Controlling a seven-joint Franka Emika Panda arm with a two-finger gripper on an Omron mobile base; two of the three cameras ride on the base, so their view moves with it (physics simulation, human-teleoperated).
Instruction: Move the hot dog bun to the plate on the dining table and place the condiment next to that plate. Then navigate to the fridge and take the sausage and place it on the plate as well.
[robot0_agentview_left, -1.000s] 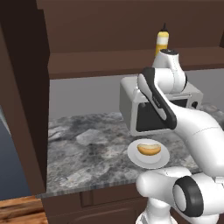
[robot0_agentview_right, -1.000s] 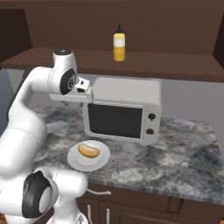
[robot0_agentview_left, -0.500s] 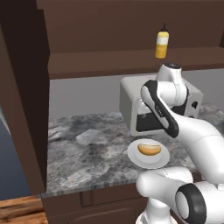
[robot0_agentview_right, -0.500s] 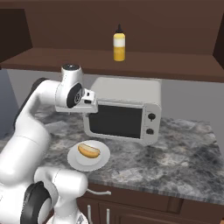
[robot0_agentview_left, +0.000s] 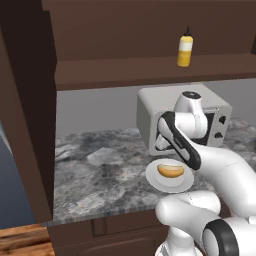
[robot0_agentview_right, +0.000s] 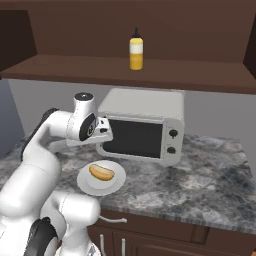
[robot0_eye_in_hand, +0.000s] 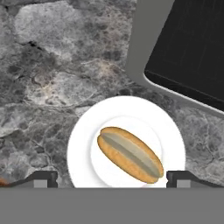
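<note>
Overhead, the wide-spread claw (robot0_eye_in_hand: 112, 178) points down at the hot dog bun (robot0_eye_in_hand: 130, 154).

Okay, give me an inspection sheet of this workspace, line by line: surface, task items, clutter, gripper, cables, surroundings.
Surface: grey marbled counter, bare apart from the items below.
Job's things: hot dog bun lies slit-up on a bright white plate in front of the microwave; yellow condiment stands upright on the brown shelf above.
Clutter: silver microwave, door shut, on the counter behind the plate.
Grippers: gripper open, above the bun, one fingertip at each side of the plate, touching nothing.
Cables: nothing seen.
Surroundings: dark brown cabinet wall at left, drawers below the counter.
</note>
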